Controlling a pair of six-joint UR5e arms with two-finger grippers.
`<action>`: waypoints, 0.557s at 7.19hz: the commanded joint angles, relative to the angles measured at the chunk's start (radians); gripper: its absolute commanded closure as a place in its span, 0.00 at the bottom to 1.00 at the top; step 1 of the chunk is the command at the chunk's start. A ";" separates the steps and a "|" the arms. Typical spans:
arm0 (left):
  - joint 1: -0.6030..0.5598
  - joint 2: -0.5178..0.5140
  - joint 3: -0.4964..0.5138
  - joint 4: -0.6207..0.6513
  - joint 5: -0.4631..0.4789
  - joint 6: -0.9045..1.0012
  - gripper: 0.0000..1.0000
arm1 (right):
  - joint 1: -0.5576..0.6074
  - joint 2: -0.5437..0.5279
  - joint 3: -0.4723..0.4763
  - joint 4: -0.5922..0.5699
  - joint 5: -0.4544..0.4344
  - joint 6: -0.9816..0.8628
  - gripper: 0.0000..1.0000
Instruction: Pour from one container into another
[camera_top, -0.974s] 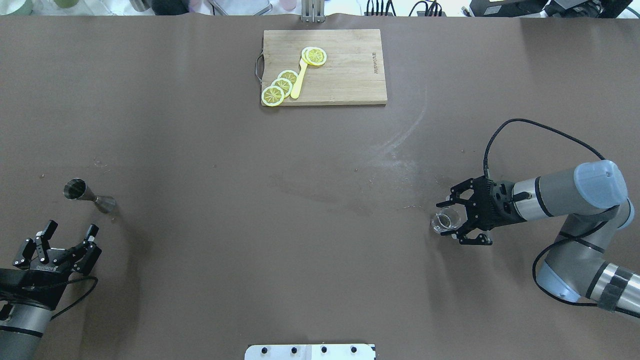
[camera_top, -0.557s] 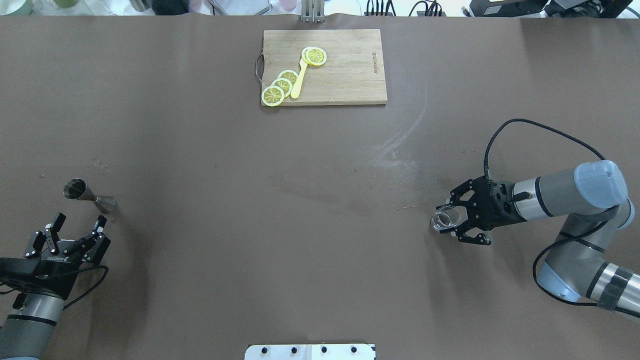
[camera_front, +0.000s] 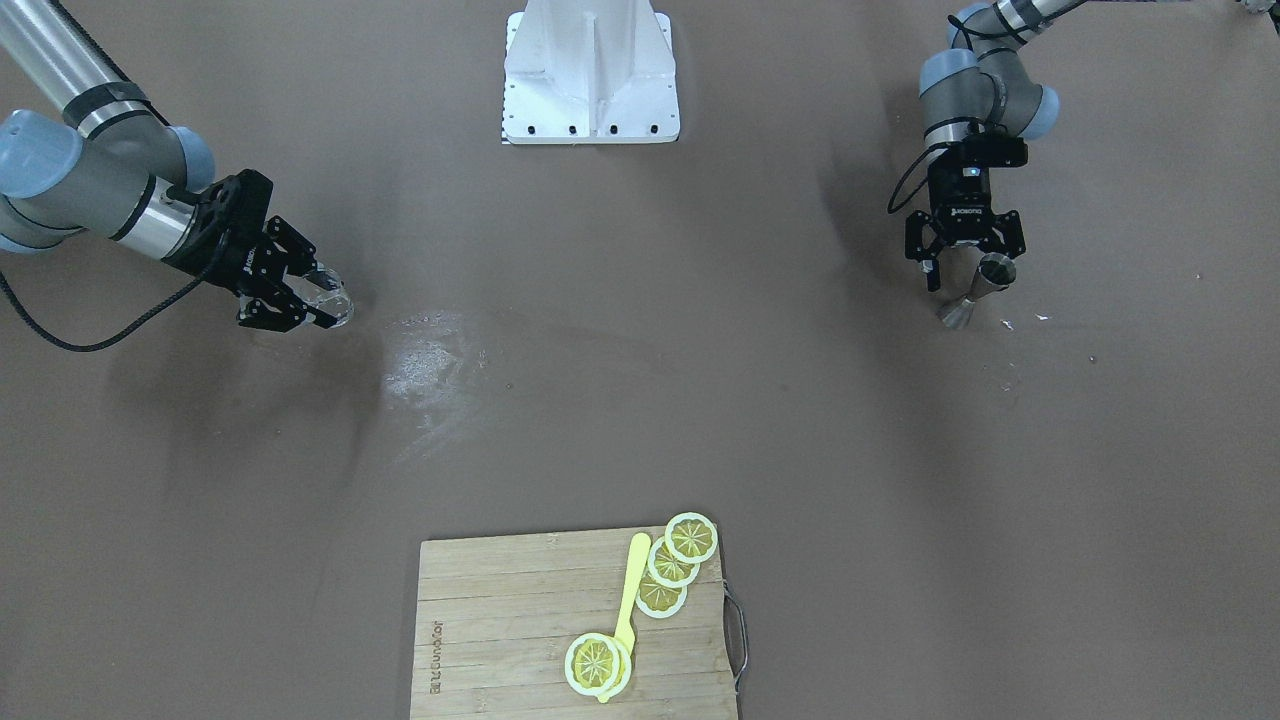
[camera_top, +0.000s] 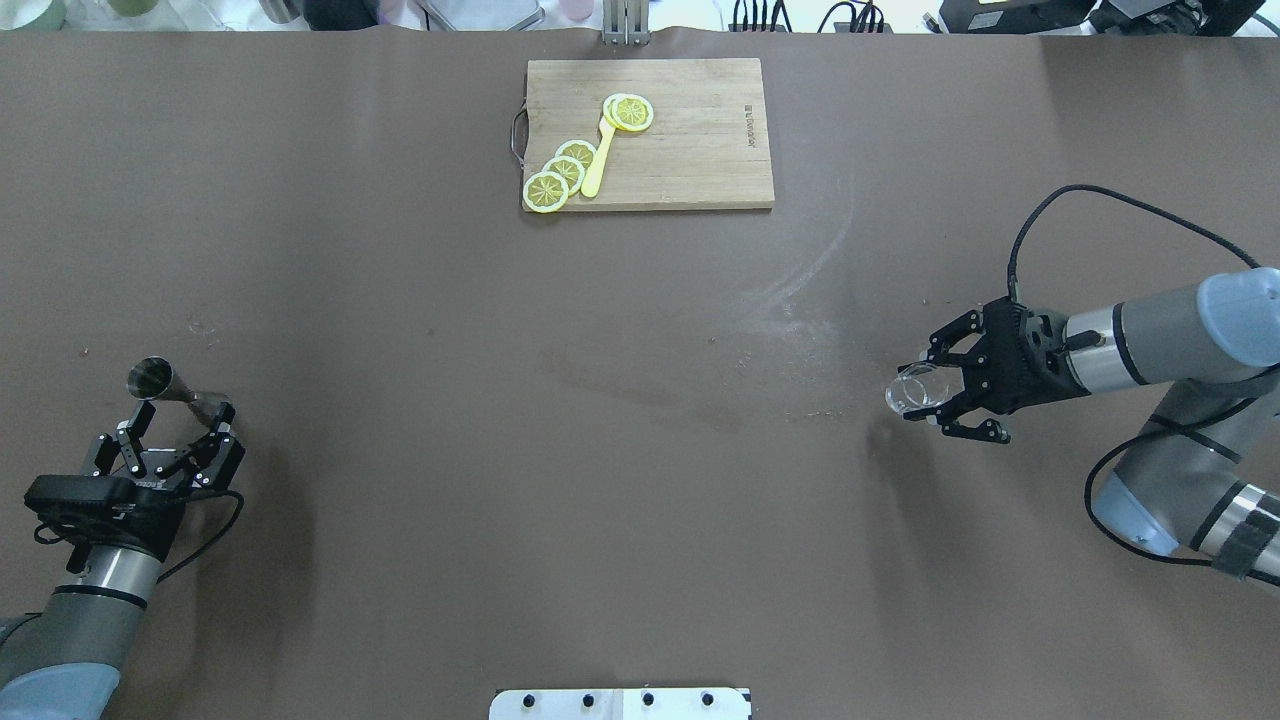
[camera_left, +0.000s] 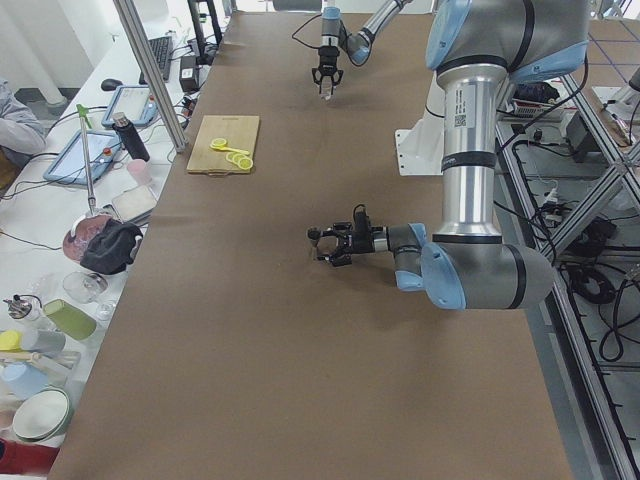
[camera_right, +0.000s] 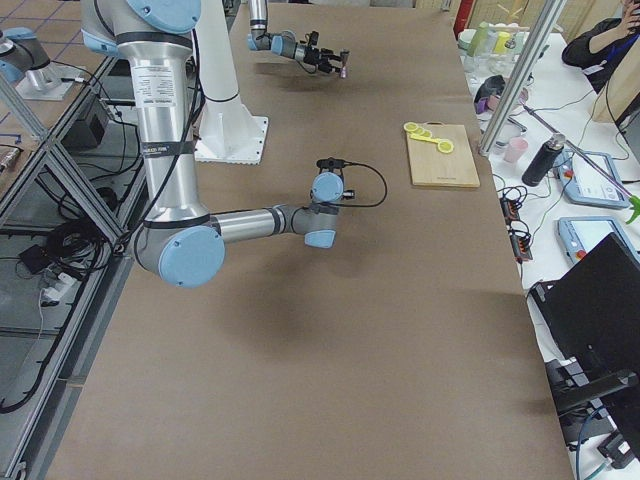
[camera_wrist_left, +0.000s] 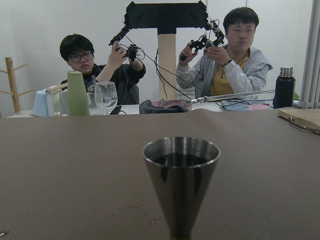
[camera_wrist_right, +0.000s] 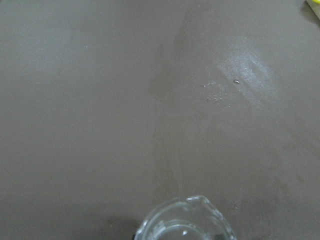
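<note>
The steel jigger (camera_top: 150, 380) stands upright at the table's left side, and it fills the middle of the left wrist view (camera_wrist_left: 181, 182). My left gripper (camera_top: 178, 418) is low by it and open, one finger on each side of its base, not touching. At the right side, my right gripper (camera_top: 925, 392) is shut on the clear glass cup (camera_top: 910, 390) and holds it off the table. The cup's rim shows at the bottom of the right wrist view (camera_wrist_right: 185, 222). In the front-facing view the cup (camera_front: 330, 295) is on the left and the jigger (camera_front: 985, 280) on the right.
A wooden cutting board (camera_top: 700, 150) with lemon slices (camera_top: 560, 172) and a yellow utensil lies at the far middle. The robot's white base plate (camera_top: 620, 703) is at the near edge. A pale smear (camera_top: 790, 300) marks the brown table left of the right gripper.
The right gripper shut on the glass cup and lifted it, shifting slightly right and farther away. The left gripper advanced until its open fingers flank the jigger's base.
</note>
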 joint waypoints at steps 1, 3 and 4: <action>-0.026 -0.024 0.007 0.050 -0.013 0.003 0.08 | 0.128 0.004 0.027 -0.004 0.090 0.001 1.00; -0.046 -0.029 0.007 0.061 -0.023 0.001 0.28 | 0.214 0.004 0.030 0.006 0.098 0.001 1.00; -0.049 -0.029 0.007 0.061 -0.023 0.001 0.39 | 0.231 0.004 0.027 0.005 0.099 0.001 1.00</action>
